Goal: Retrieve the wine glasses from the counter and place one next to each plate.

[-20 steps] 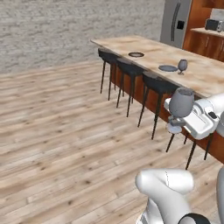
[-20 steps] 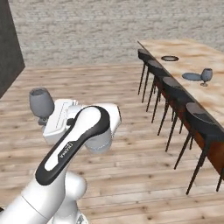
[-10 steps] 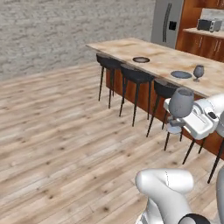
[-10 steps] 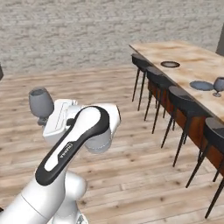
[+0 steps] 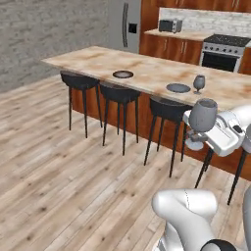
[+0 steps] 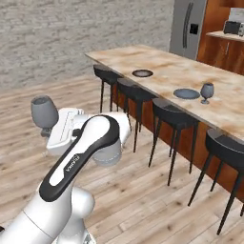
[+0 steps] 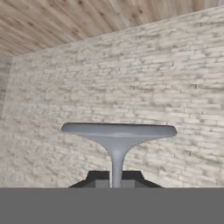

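Two wine glasses: one [image 5: 203,115] at the gripper [image 5: 195,139], one [image 5: 198,83] on the island well beyond it. Two plates there: one [image 5: 178,88] just beside the far glass, one [image 5: 123,74] farther from the gripper. Four black stools [image 5: 118,93] line the island's near side, in the right base view.

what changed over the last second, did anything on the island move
Only the base drove, turning toward the island, so the whole view shifted. The things themselves have not moved. The tool stays shut on the stem of a wine glass; two plates and the second glass sit as before.
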